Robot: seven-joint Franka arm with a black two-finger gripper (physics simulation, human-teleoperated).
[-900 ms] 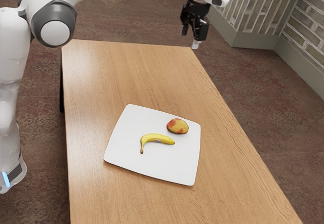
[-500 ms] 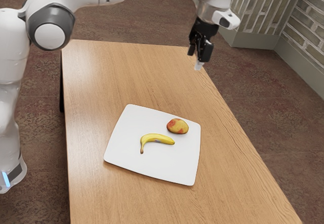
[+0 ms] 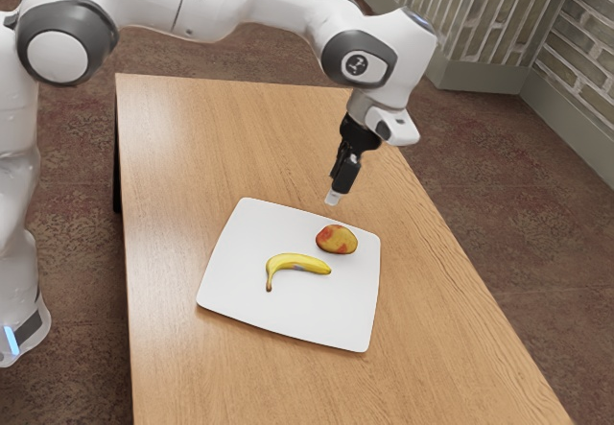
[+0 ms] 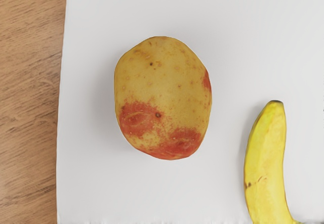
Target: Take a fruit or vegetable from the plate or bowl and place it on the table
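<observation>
The table (image 3: 192, 156) was grained wood with a soft sheen; the plate (image 3: 240, 300) was smooth. The fruit (image 4: 162, 92) looked matt. The arm (image 3: 259, 5) resembled smooth plastic.

Desk (image 3: 211, 147): light brown wood, visible grain, soft pale glare toward the exterior view's left. Dark support (image 3: 117, 180) under that side. Floor (image 3: 508, 204): reddish brown, mottled, faint seam lines. Walls: gray-brown brick pattern (image 3: 587, 56), pale joints, meeting in a corner at the exterior view's upper right. Plain gray-beige baseboard (image 3: 480, 77) runs along the bottom. Lighting even.
</observation>
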